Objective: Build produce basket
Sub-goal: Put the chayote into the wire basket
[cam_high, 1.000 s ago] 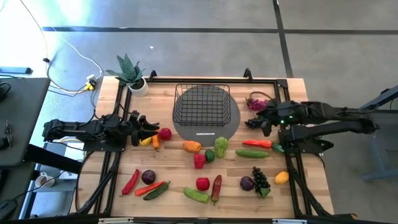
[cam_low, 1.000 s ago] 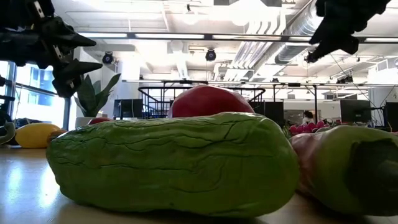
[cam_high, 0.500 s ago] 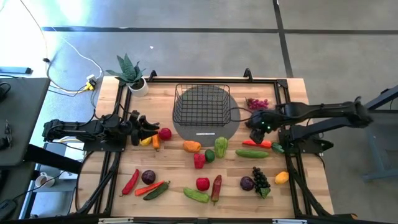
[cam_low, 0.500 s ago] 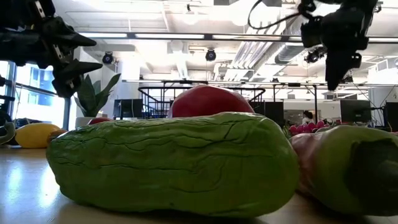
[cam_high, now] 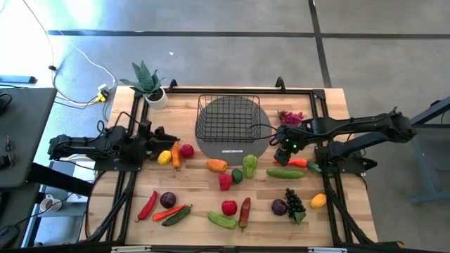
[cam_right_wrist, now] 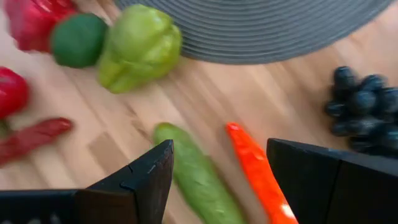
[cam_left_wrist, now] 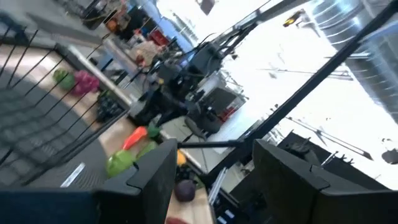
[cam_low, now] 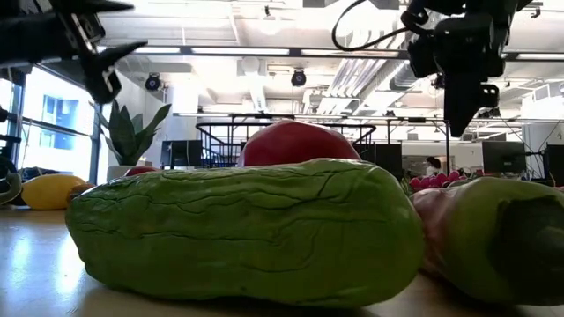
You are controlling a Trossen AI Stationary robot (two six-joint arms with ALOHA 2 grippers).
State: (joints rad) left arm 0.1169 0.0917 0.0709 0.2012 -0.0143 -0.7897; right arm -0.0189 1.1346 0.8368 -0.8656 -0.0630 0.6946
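Produce (cam_high: 229,207) scattered loose over the near half of the table (cam_high: 334,98), none yet in the basket (cam_high: 227,118) on the grey mat (cam_high: 264,133) at the far middle. Probably light, hard, slick plastic; best pinched across the narrow middle, as with the orange chilli (cam_right_wrist: 258,169) and the cucumber (cam_right_wrist: 194,176). Right gripper (cam_high: 285,144) reaching inward, hanging just above those two, fingers (cam_right_wrist: 140,180) parted and empty. Left gripper (cam_high: 156,135) up high by the yellow lemon (cam_high: 164,157) and red tomato (cam_high: 186,150), likewise parted, nothing held
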